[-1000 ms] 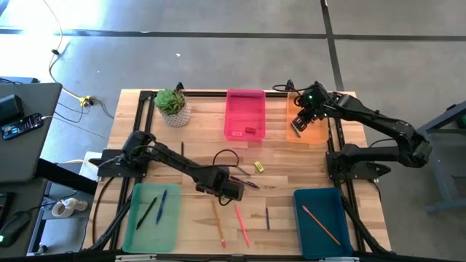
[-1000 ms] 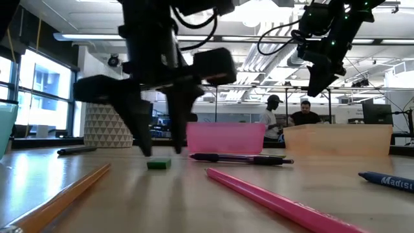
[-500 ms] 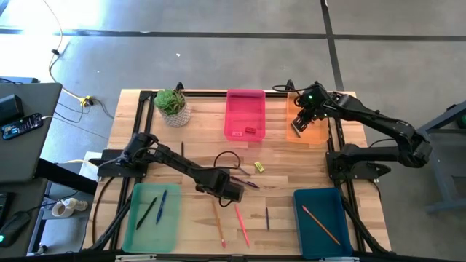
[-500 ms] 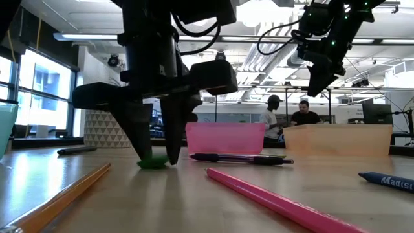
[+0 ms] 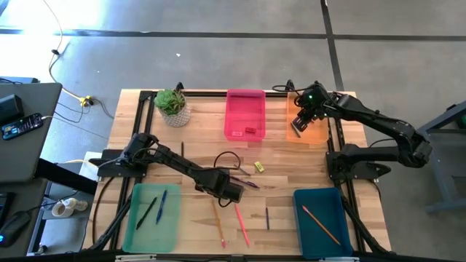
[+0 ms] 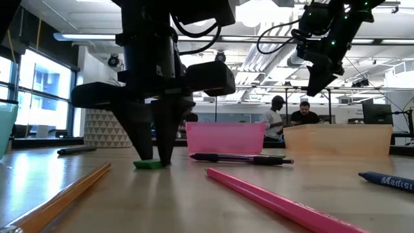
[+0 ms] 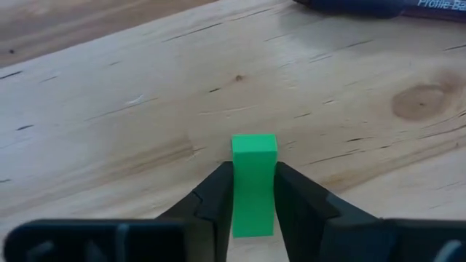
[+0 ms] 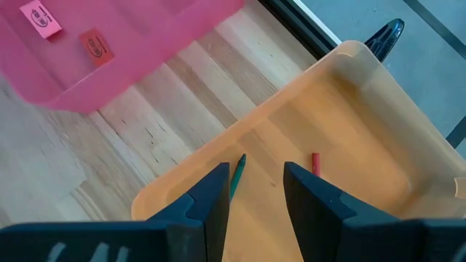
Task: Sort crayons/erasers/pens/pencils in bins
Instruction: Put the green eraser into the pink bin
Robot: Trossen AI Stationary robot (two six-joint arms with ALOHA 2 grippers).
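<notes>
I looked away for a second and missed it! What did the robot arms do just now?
The left end effector came down over the green eraser on the table and closed its fingers on it; before, they stood open beside it. The eraser has not been lifted. The right end effector stayed open above the orange bin, and the pens, pencils and other bins did not move.

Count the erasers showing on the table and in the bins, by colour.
Green eraser: 1
Yellow eraser: 1
Red eraser: 1
Pink eraser: 1
Total: 4
</notes>
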